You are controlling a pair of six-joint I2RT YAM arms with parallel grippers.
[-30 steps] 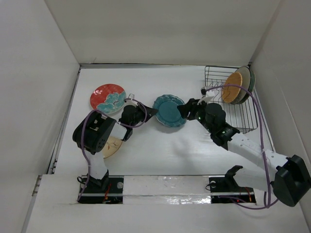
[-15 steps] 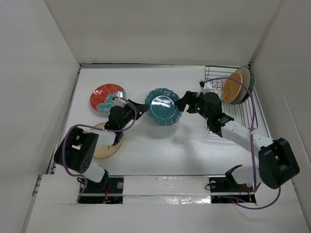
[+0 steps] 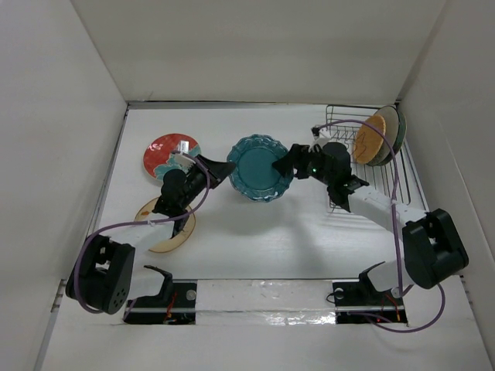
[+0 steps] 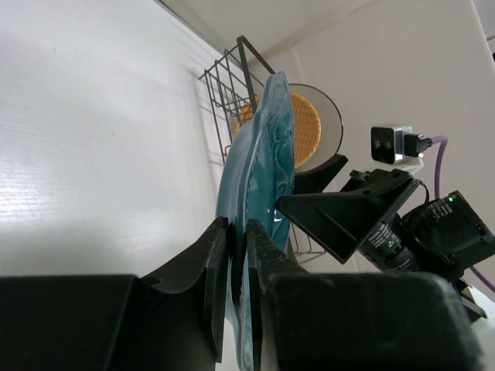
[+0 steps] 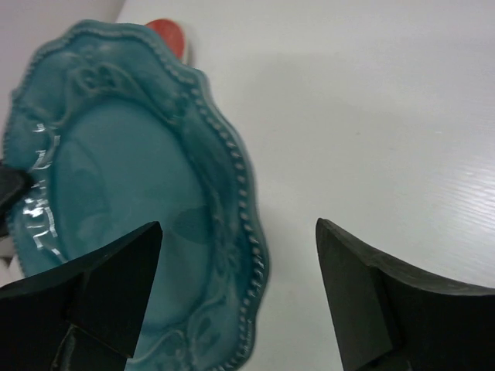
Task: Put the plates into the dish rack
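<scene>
Teal marks the piece in play: the scalloped teal plate is up off the table, between the two arms, its face tipped toward the overhead camera. The left gripper has it by the left rim. In the left wrist view its fingers are closed tight on the plate's edge, with only the rim's thickness between them. The right gripper is at the opposite rim with its jaws spread wide, holding nothing. From its own camera the plate's beaded edge sits between the two fingers, nearer the right one, and I see no contact.

This reads as a hand-over partway through: the left arm offers the plate so the right arm, nearer the dish rack, can load it. The orange plate stands on edge at the rack's far end with others behind it, though I cannot say how many from here. The red-and-teal plate and the tan plate lie flat on the left of the table, so at least three plates are not yet loaded.

Next, the right jaws need to slide a little further onto the rim and close firmly before the left ones let go; too early a release would likely drop the plate. The plate then wants carrying on edge to a free slot beside the orange one.
</scene>
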